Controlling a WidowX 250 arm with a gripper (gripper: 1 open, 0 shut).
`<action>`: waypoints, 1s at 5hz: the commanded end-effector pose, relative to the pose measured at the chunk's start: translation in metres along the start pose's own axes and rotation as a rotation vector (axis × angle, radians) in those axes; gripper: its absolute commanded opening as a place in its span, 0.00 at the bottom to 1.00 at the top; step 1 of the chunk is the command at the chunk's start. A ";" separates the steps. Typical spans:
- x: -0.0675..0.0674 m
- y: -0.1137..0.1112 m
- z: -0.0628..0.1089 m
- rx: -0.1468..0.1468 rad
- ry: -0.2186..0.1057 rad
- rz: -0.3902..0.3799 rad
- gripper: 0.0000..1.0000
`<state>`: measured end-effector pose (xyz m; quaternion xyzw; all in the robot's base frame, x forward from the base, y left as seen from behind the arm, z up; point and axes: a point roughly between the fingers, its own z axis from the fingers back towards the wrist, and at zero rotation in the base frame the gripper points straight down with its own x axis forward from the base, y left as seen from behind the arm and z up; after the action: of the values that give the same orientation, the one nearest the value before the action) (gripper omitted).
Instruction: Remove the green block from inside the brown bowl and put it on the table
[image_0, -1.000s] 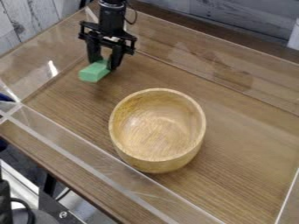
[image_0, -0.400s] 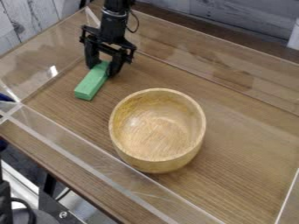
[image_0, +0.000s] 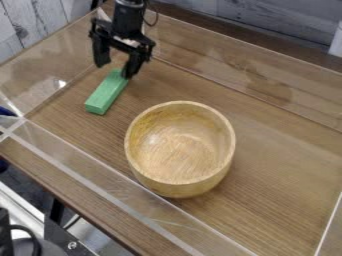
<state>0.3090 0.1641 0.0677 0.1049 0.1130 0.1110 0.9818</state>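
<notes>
1. Green block: out of the bowl, lying flat on the worktop, up and to the left of the bowl in the view. Its long side slants, lower end to the left, upper end to the right.
2. Brown bowl: upright, round, thick-rimmed, pale wood with grain showing. Nothing inside it. Block and bowl are apart, with bare wood between them.
3. Fingers: black, spread apart, clamped on nothing. They hang at the upper end of the block, one to each side; cannot tell whether either touches it.
4. Arm: black, comes in from the top edge of the view, left of the middle.
5. Worktop: brown wood grain, running past the bowl to the right. Clear low wall along its lower left edge.
6. Dark gear in the bottom left corner, beyond that wall; too cut off to name.
</notes>
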 end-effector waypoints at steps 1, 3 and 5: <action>-0.001 0.019 0.050 -0.016 -0.123 0.035 1.00; -0.002 0.039 0.064 -0.038 -0.156 0.076 1.00; 0.007 0.055 0.060 -0.011 -0.166 0.130 0.00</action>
<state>0.3136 0.2001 0.1103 0.1000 0.0627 0.1588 0.9802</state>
